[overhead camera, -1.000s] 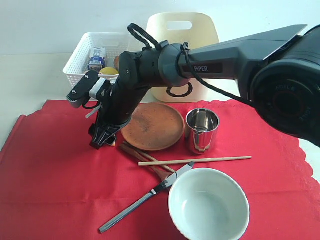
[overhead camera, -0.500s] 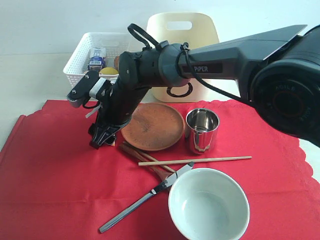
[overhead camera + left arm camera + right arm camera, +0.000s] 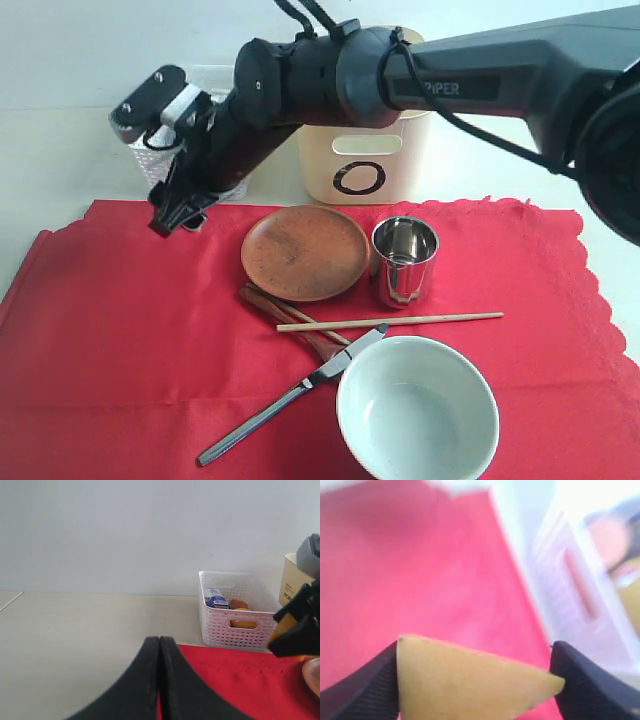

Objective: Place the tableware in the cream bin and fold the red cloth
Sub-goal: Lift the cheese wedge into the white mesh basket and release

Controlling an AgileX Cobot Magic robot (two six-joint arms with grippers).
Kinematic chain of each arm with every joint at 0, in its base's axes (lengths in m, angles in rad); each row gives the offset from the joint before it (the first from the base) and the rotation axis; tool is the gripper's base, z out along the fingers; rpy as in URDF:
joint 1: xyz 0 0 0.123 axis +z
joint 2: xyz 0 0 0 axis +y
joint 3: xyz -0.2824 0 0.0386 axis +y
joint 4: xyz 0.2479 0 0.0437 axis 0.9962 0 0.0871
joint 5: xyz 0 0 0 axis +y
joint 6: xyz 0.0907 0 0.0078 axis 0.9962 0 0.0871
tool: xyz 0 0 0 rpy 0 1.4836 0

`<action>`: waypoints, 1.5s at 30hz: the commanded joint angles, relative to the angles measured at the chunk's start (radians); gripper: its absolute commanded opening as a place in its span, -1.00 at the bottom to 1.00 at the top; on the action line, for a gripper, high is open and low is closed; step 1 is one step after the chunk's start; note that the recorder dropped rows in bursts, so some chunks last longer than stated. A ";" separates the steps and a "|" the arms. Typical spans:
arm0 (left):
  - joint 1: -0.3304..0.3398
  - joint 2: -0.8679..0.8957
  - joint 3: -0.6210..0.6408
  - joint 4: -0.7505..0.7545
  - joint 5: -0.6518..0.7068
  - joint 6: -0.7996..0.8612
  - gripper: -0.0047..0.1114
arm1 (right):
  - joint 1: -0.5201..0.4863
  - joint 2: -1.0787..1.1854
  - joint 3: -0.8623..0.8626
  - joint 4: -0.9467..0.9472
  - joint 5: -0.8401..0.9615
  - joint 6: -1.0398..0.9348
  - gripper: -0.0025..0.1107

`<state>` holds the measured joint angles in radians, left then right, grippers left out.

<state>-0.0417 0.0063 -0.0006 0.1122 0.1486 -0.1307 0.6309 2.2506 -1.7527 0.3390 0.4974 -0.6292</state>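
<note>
On the red cloth (image 3: 120, 340) lie the brown plate (image 3: 305, 252), steel cup (image 3: 405, 262), pale bowl (image 3: 417, 410), knife (image 3: 280, 405), a chopstick (image 3: 400, 321) and the wooden spoon (image 3: 285, 312). The cream bin (image 3: 365, 175) stands behind the plate. My right gripper (image 3: 172, 218) hangs above the cloth's far left part, shut on a yellow cheese wedge (image 3: 470, 680) that fills the span between its jaws (image 3: 476, 652). My left gripper (image 3: 160, 641) is shut on nothing, high over the cloth's left edge (image 3: 240, 680); it does not show in the exterior view.
A white lattice basket (image 3: 235, 615) with food items stands behind the cloth, left of the cream bin, and the right arm (image 3: 300, 80) largely hides it in the exterior view. Bare beige tabletop (image 3: 75, 630) lies left of the cloth.
The right arm has risen from the cloth beside the plate and swung up and left toward the basket, carrying the cheese wedge. The tableware has not moved.
</note>
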 commanded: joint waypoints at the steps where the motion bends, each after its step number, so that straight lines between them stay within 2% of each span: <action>1: 0.002 -0.006 0.001 -0.001 -0.005 -0.003 -0.90 | -0.003 -0.020 0.001 0.006 -0.191 0.012 -0.96; 13: 0.002 -0.006 0.001 -0.001 -0.005 -0.001 -0.90 | -0.005 0.040 0.001 0.010 -0.535 0.032 -0.96; 20: 0.002 -0.006 0.001 -0.001 -0.005 -0.003 -0.90 | -0.026 0.076 0.001 0.177 -0.655 0.030 -0.96; 24: 0.002 -0.006 0.001 -0.001 -0.005 -0.001 -0.90 | -0.032 0.089 0.001 0.253 -0.663 0.028 -0.96; 40: 0.002 -0.006 0.001 -0.001 -0.005 -0.001 -0.90 | -0.038 0.091 0.001 0.255 -0.687 0.026 -0.95; 41: 0.002 -0.006 0.001 -0.001 -0.005 -0.001 -0.90 | -0.040 0.093 0.001 0.255 -0.694 0.026 -0.92; 45: 0.002 -0.006 0.001 -0.001 -0.005 -0.001 -0.90 | -0.036 0.120 0.001 0.253 -0.746 0.021 -0.33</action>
<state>-0.0417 0.0063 -0.0006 0.1122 0.1486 -0.1307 0.5988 2.3659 -1.7527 0.5945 -0.2126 -0.6054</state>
